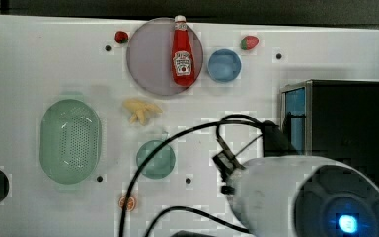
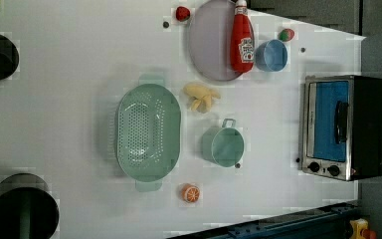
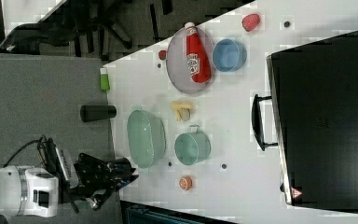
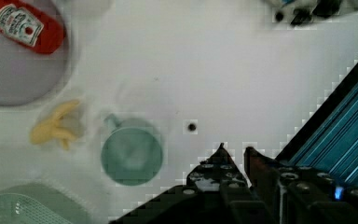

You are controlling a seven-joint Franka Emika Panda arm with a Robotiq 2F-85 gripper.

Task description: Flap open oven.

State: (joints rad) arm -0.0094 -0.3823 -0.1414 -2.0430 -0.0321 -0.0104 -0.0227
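Green colander (image 4: 25, 207) sits farthest from my gripper (image 4: 235, 154) in the wrist view, then bananas (image 4: 56, 128), then the green pot (image 4: 131, 156) just beside the fingertips. Fingers nearly pressed together, a thin gap left, nothing between them. Blue rails run on the other side of the gripper. Oven (image 2: 343, 127) stands near the gripper, door shut, bar handle (image 3: 260, 122) facing the clutter. My guess: I'm narrowing the fingers early so they can hook behind that bar. Approach not started yet
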